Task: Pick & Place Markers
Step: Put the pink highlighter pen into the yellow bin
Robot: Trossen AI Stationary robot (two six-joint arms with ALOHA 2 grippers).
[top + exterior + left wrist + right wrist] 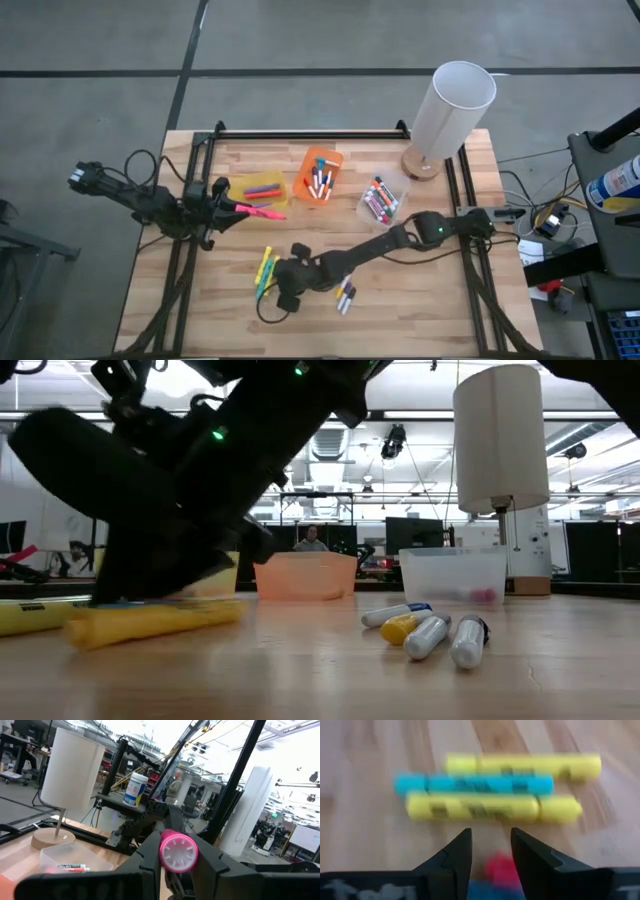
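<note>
Left pincer [178, 870] grips a pink marker [178, 851].

Markers: pink one [262, 210] held level over yellow bin; yellow and blue group [490, 787] lying flat; small cluster [345, 297] on table; others binned.
</note>
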